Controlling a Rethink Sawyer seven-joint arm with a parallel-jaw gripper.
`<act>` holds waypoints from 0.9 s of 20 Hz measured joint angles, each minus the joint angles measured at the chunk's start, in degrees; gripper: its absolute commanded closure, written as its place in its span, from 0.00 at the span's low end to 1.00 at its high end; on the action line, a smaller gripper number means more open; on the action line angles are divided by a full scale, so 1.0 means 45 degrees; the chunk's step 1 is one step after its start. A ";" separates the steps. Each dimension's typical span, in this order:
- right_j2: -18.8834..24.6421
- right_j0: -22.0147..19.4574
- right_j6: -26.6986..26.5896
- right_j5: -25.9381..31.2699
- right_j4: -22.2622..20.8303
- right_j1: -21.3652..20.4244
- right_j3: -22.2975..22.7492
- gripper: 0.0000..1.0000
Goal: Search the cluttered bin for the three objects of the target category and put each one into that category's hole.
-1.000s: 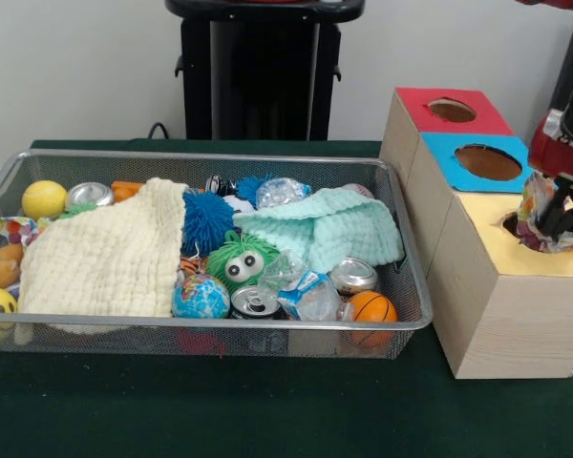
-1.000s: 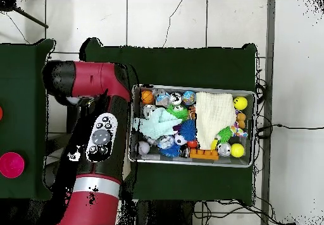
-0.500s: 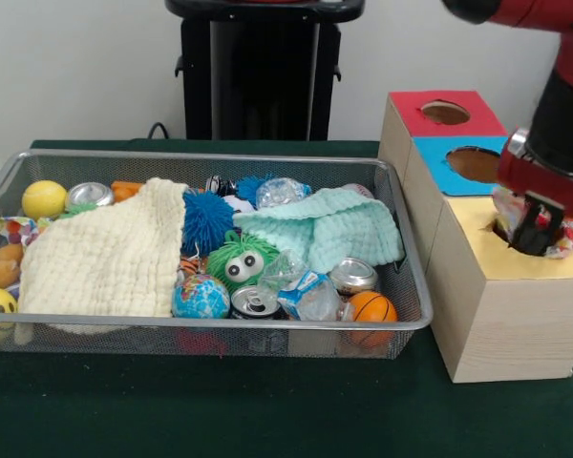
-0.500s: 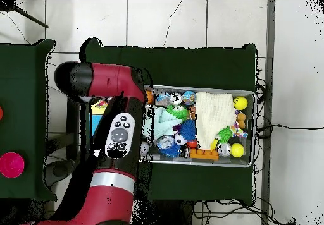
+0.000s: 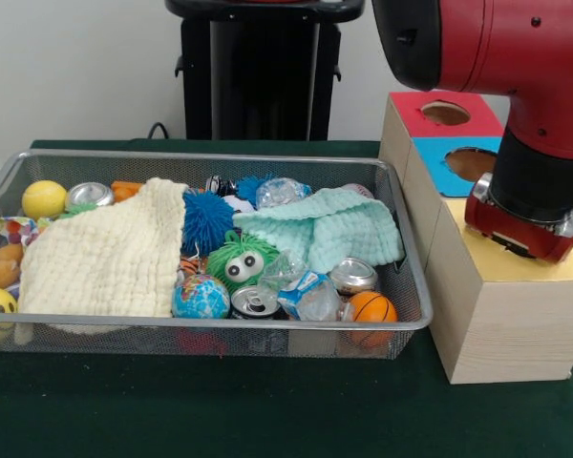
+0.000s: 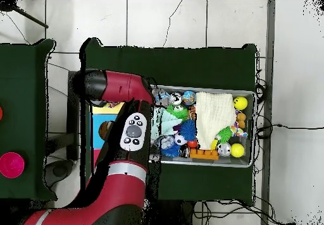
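Sawyer's red arm hangs low over the yellow-topped box at the counter's end, its wrist covering the hole, so I cannot tell whether the pincer is apart or together. Beside the boxes sits the bin, where the cream-yellow waffle cloth lies draped over the clutter at the end away from the boxes, next to a blue spiky ball.

Dark green table carries two things: the wire mesh bin sits on the left in the front view, and just beside it, on the right, sits the light wooden box with red, blue and yellow tops.
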 measured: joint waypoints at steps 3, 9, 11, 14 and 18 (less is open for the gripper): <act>-0.0002 0.0013 0.0003 -0.0013 -0.0018 -0.0001 0.0000 1.00; -0.0066 0.0071 0.0003 -0.0045 -0.0042 -0.0003 0.0000 1.00; -0.0103 0.0098 0.0003 -0.0053 -0.0058 -0.0007 0.0000 1.00; -0.0171 0.0145 0.0003 -0.0032 -0.0081 -0.0033 0.0002 1.00; -0.0204 0.0144 0.0003 0.0261 -0.0097 -0.0228 0.0004 1.00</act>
